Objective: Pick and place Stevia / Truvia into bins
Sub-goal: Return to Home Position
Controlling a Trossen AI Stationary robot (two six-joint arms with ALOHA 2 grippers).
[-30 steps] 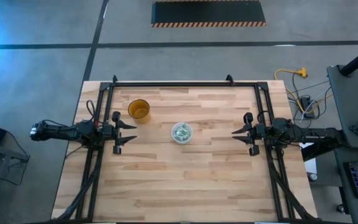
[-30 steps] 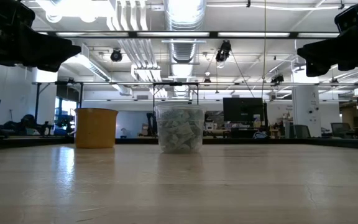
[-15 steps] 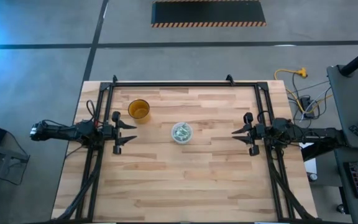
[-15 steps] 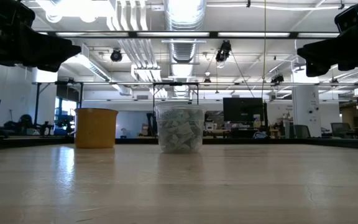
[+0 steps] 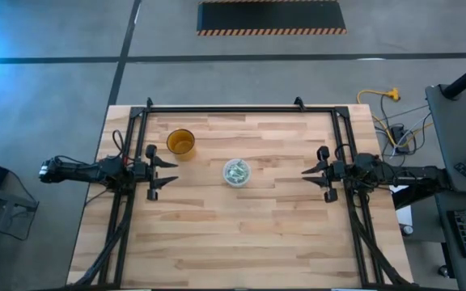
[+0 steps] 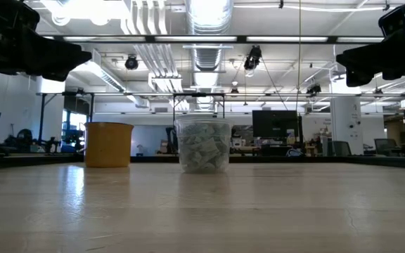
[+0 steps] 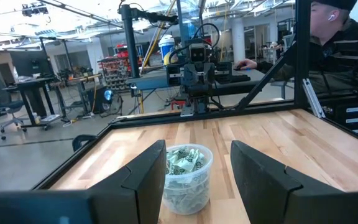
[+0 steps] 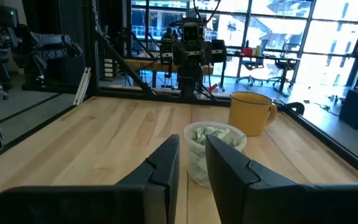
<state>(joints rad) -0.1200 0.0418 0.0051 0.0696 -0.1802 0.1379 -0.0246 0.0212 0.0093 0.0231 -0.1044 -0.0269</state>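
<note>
the sachets [image 7: 185, 160] are heaped inside the clear cup [image 5: 236, 172], pale green and white, filling most of it as the low view shows through the wall. you've got that cup upright near the middle of the table [image 5: 241, 242], about midway between the two arms. the amber cup [image 5: 181, 143] stands upright too, apart from the clear cup, over on the left arm's side and nearer the table's back edge. your left gripper [image 5: 173, 171] sits at the left edge of the table, raised off the wood and pointing level toward the centre. its fingers are part open, and in its wrist view the clear cup shows between them, well off. your right gripper [image 5: 308, 176] sits at the right edge, mirrored, also raised and pointing at the centre. its fingers are parted with a slimmer gap in its wrist view, and the clear cup and amber cup show beyond them. both grippers are well apart from the clear cup. a black frame [image 5: 217, 109] runs round the table. a person [image 7: 334, 31] shows beyond the table's right side in the left wrist view.
</note>
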